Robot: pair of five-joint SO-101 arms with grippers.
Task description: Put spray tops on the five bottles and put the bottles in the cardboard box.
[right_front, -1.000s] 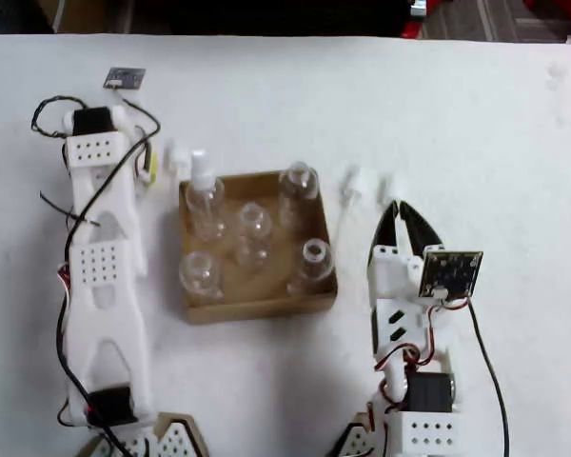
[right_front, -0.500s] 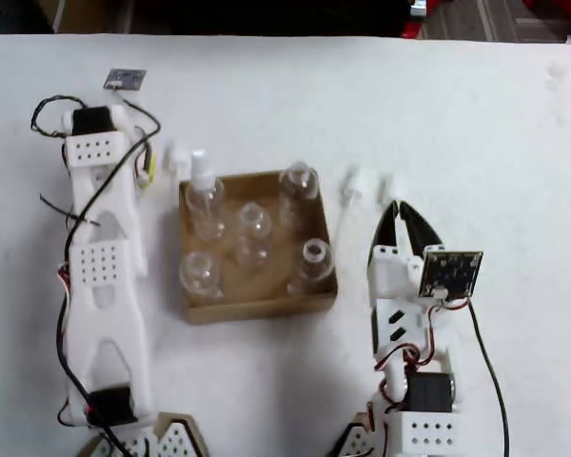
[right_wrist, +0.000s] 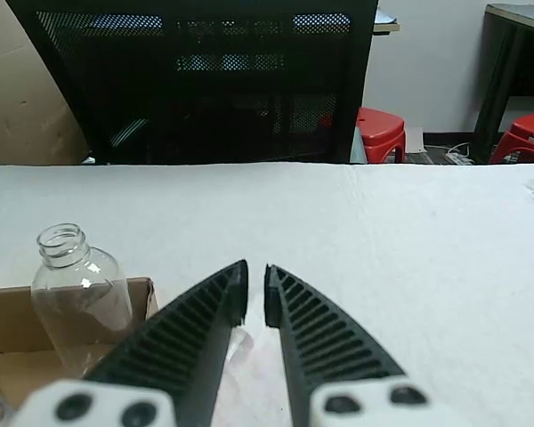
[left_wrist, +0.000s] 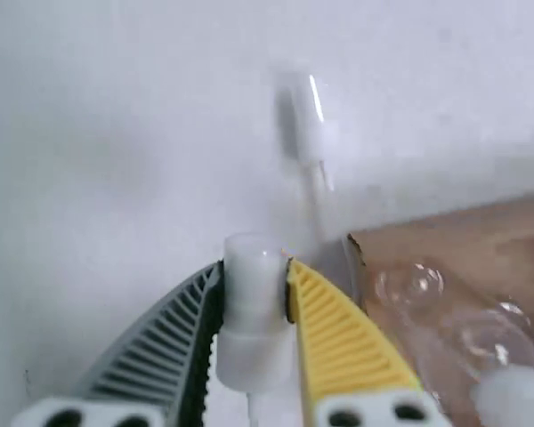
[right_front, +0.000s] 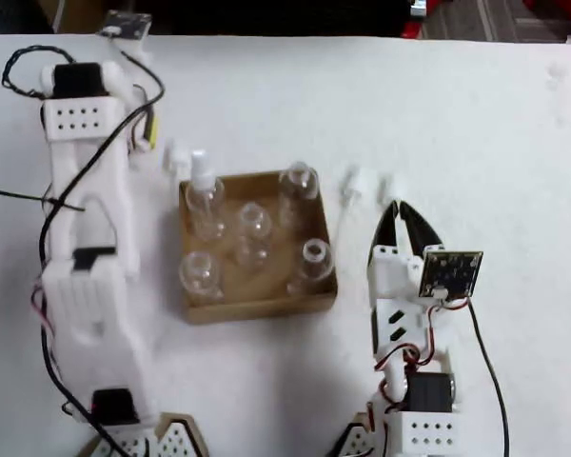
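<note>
5 clear bottles (right_front: 252, 228) are pictured standing in the cardboard box (right_front: 257, 307) at the middle of the white table (right_front: 514, 143). At the near right, the right gripper (right_front: 400, 208) is held just beside the box's right wall. Its black fingers (right_wrist: 205, 329) are drawn almost together, with nothing between them. Only 1 bottle, at the box's far left corner, is fitted with a spray top (right_front: 201, 164); the other 4 necks are left open. 2 loose spray tops (right_front: 358, 181) are laid on the table just beyond the right gripper's tips, near the box's far right corner. 1 more loose top (right_front: 176, 157) is seen just off the box's far left corner. At the far left, the left gripper (left_wrist: 254, 280) is clenched on a white spray top (left_wrist: 252, 338). It is pinched between a grey finger (left_wrist: 160, 347) and a yellow finger (left_wrist: 338, 347), close to that same corner of the box.
</note>
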